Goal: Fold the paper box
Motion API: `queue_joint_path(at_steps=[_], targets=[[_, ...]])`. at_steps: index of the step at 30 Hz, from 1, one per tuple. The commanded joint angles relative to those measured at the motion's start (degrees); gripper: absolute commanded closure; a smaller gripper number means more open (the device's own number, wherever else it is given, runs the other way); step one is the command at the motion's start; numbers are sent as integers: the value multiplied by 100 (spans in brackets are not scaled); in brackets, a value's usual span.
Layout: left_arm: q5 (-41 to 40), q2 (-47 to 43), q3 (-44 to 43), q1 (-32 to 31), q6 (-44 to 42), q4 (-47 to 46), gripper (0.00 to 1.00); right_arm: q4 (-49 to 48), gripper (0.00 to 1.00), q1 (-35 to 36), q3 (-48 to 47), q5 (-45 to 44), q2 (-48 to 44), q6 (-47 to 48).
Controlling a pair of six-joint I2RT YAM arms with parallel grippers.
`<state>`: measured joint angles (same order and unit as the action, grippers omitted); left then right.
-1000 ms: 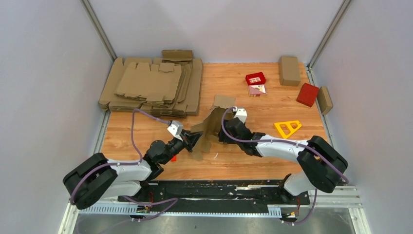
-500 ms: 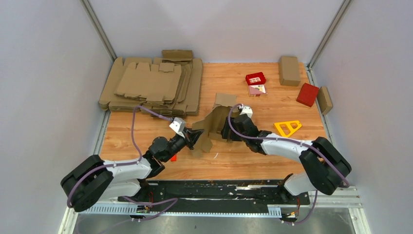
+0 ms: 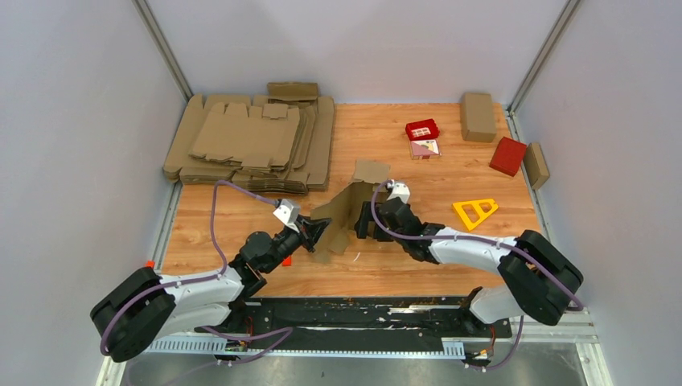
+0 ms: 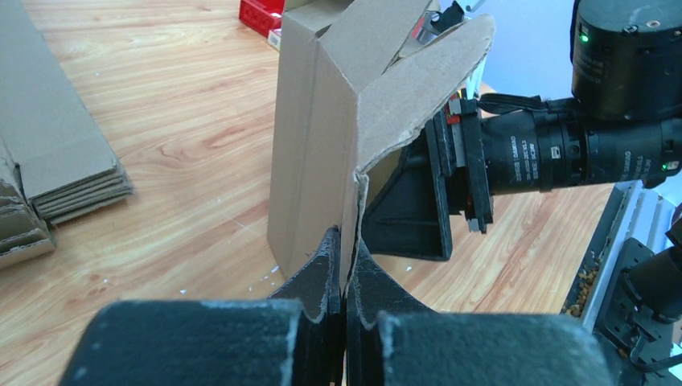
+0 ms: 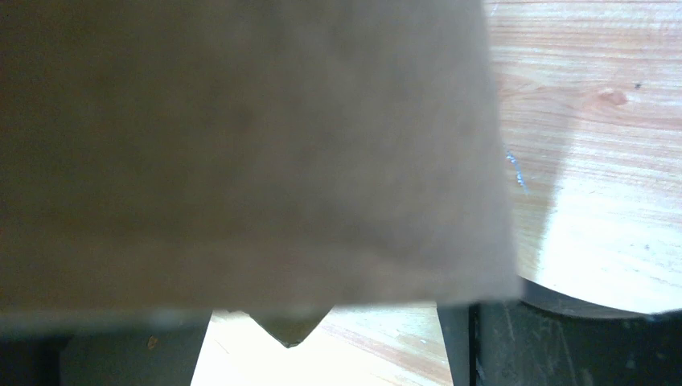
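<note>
1. the paper box stands half-folded in the middle of the desk, one flap tipping up toward the far side.
2. left tool is clenched tight on the box's near-left edge; in the left wrist view its two black fingers pinch a thin cardboard panel right between them, the sheet rising upright above.
3. right tool sits just beside the box's right side, jaws spread wide and released, nothing held that i can see.
4. the right wrist view is nearly filled by blurred brown cardboard pressed close to the lens, a dark finger at the lower right corner, wood grain beyond.
5. over at the far left, a stack of flat cardboard sheets lies well apart from the work.
6. far right: a red box with little windows, a plain red box, two closed brown cartons, and a yellow triangular frame near the right arm.
</note>
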<state>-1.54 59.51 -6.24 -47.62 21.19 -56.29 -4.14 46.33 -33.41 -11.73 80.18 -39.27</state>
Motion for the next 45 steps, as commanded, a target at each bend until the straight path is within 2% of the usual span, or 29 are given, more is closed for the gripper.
queue_joint_path(at_steps=[1, 7, 15, 19, 23, 25, 27, 33, 38, 41, 45], targets=[[119, 116, 194, -47, 160, 787, 100, 720, 1, 441, -11, -188, 236, -58], [115, 31, 105, -46, 95, 1134, 100, 1263, 0, 876, -154, -1020, 527, 103], [91, -134, -13, -46, 97, 1678, 99, 1412, 11, 1071, -175, -1576, 486, 36], [119, -128, -70, -46, -5, 1718, 99, 1170, 13, 1037, -182, -1574, 169, 539], [74, -153, -165, -46, -139, 1793, 99, 838, 12, 722, 52, -997, -431, 1090], [30, -145, -217, -46, -230, 1839, 99, 622, 8, 562, 307, -624, -844, 1211], [-9, -130, -274, -46, -320, 1906, 99, 607, 1, 419, 493, -363, -1228, 1249], [-9, -63, -367, -46, -556, 2007, 99, 904, 0, -244, 552, 244, -1913, 1557], [13, 14, -337, -46, -605, 1872, 99, 903, 0, -1104, 312, 656, -1825, 1764], [21, 90, -361, -46, -608, 1841, 98, 702, 0, -1655, 70, 1356, -1505, 1863], [32, 85, -375, -46, -618, 1873, 99, 495, 0, -1868, -346, 1897, -790, 2301]])
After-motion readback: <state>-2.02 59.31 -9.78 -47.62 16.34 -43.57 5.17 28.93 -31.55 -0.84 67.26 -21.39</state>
